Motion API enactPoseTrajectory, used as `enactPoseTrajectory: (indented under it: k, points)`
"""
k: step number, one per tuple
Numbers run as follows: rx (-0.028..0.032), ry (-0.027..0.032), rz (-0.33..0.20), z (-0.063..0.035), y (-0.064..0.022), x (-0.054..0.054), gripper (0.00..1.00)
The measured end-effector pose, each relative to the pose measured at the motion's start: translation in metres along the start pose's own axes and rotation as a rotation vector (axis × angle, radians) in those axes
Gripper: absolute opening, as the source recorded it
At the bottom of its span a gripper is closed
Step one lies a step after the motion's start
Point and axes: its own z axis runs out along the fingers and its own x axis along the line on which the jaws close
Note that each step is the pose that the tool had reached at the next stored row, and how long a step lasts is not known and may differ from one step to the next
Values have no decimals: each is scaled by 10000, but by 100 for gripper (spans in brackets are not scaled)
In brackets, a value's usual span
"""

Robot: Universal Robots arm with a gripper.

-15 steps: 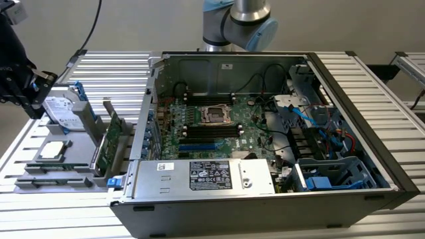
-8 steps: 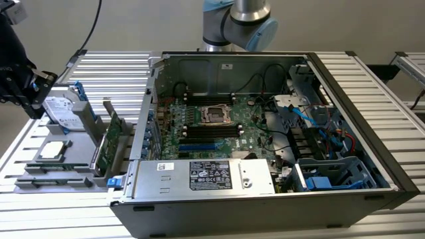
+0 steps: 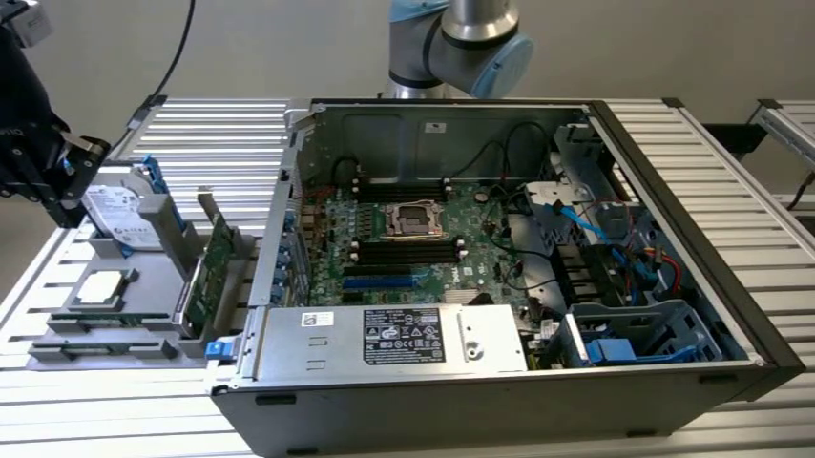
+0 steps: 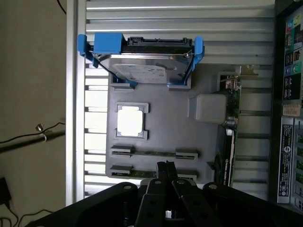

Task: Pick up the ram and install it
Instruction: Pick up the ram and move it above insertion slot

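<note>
A slatted metal tabletop (image 3: 713, 172) carries everything, and at the exterior view's left the tool (image 4: 165, 166) hangs over a grey fixture tray (image 4: 189, 137), clenched with its tips pressed together and nothing between them. The ram (image 4: 154, 153) stands on edge in the tray's clips just ahead of the tips. A second similar stick (image 4: 139, 173) lies right under them, partly covered, so I cannot tell which one the tool is lined up on. With the jaws closed, any descent would land on a stick's top edge rather than straddle it, and I judge that it could flex the board or lever it out of its clips. The two sticks also sit close enough for a grasp to snag both. Farther ahead of the tool are a processor chip (image 4: 130, 120) and a hard drive (image 4: 142, 71) in a blue caddy. An upright expansion card (image 4: 229, 142) stands beside the tool and could be clipped by a sideways swing. Well off to that side is the open computer case (image 3: 510, 410), whose loose cables and tall wall could catch a carried stick. The motherboard's memory slots (image 3: 407, 250) are too small for me to read their latches.
</note>
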Motion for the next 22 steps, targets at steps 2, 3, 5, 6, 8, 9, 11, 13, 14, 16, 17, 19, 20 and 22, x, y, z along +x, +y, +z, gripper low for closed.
enactPoseTrajectory:
  k: [2, 3, 5, 6, 8, 9, 11, 13, 14, 16, 17, 19, 20, 22]
  points:
    - [-15, 2, -17, 0, -3, 2, 11]
    - [-46, 4, -122, 1, -3, 4, 11]
    - [-54, 14, -474, 8, -2, 3, 11]
    - [-49, 24, -654, 11, -3, 3, 11]
    - [-33, 42, -1025, 20, -4, 2, 11]
    - [-25, 50, -1206, 24, -4, 1, 11]
    - [-8, 67, -1571, 32, -4, 1, 11]
    - [10, 85, -1929, 40, -5, 0, 11]
    - [19, 93, -2114, 45, -4, 0, 11]
    - [39, 111, -2472, 53, -5, 0, 11]
    - [50, 120, -2652, 58, -5, -1, 11]
    - [72, 138, -3022, 66, -6, -1, 11]
    - [82, 147, -3205, 71, -6, -2, 11]
    - [103, 164, -3559, 80, -6, -2, 11]
